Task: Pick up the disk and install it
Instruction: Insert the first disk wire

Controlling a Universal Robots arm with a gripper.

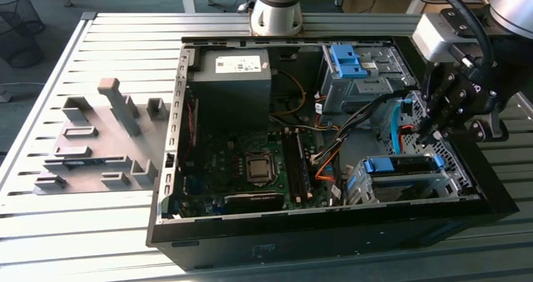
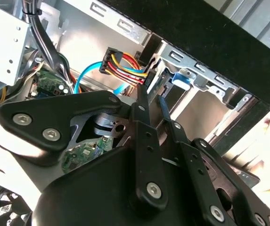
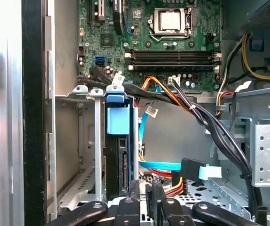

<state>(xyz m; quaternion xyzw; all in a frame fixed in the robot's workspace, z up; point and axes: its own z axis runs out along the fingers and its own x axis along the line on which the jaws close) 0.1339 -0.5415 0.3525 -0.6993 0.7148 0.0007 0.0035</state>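
Nearest in the exterior view: open black desktop computer case (image 1: 333,232) on a slatted grey metal table (image 1: 50,232). Seated on edge in the silver metal drive cage (image 3: 85,141), just inside the case wall: the black hard disk with bright blue plastic bracket (image 3: 118,141). Just beside it, black two-fingered gripper (image 2: 151,101), fingers nearly closed, gripping nothing, by a multicoloured power connector (image 2: 123,66). Farther back, green motherboard (image 1: 249,163), grey boxy power supply (image 1: 233,76).

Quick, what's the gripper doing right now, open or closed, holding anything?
Gripper: nearly closed, fingers a narrow gap apart, holding nothing, poised inside the computer case beside the disk in its bay.
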